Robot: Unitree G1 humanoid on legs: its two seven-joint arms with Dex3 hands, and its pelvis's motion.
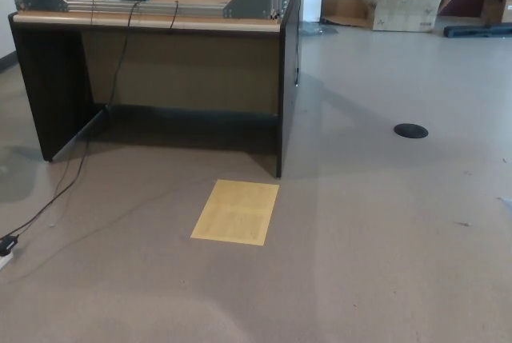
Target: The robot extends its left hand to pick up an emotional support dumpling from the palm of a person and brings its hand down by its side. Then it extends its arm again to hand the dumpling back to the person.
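Looking down from the head camera, I see neither hand, so I cannot tell how their fingers stand, and the dumpling is nowhere in frame. Upper left sits a dark worktop (152, 21) with cables (56, 191) trailing to the floor. A yellow sheet (236, 212) lies at centre; a cardboard box (404, 9) sits upper right, a black disc (410, 130) at right.
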